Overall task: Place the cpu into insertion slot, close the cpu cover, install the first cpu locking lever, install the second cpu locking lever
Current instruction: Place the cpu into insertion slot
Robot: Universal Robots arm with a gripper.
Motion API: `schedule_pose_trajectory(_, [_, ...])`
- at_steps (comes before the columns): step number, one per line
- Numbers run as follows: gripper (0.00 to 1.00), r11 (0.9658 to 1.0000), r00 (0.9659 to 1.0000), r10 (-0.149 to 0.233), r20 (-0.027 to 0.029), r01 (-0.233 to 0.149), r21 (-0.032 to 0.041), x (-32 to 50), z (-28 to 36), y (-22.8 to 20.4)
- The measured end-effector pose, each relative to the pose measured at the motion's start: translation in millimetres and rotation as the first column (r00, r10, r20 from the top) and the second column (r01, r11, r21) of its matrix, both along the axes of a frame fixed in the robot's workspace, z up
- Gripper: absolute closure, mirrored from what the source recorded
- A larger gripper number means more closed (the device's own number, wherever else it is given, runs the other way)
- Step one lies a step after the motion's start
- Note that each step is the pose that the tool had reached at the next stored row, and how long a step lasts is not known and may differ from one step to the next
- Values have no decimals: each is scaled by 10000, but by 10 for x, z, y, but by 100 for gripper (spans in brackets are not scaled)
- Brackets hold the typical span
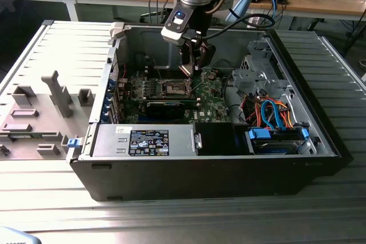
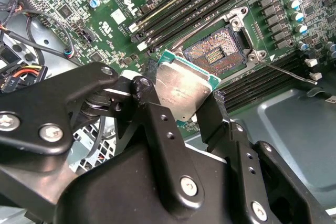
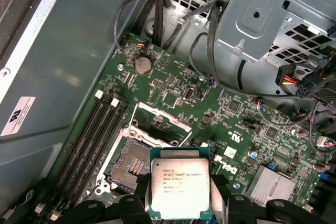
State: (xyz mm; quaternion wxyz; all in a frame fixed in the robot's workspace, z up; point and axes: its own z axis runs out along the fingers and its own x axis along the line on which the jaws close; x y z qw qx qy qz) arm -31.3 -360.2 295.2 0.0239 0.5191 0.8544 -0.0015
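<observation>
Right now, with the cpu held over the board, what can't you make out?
Underside of the cpu: faces away in both wrist views.
One cpu edge: first wrist view, covered by the jaws.
One corner of the insertion slot: second wrist view, behind the cpu.
Height of cpu above insertion slot: exterior view, masked by the jaws.

Socket open from above — memory slots flank it, drive cage and loose cables crowd one side, case wall the other.
</observation>
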Motion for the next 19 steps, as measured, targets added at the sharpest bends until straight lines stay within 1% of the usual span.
schedule_pose_trajectory(19, [45, 9998, 9998, -193, 0, 193, -1, 0, -7, 0])
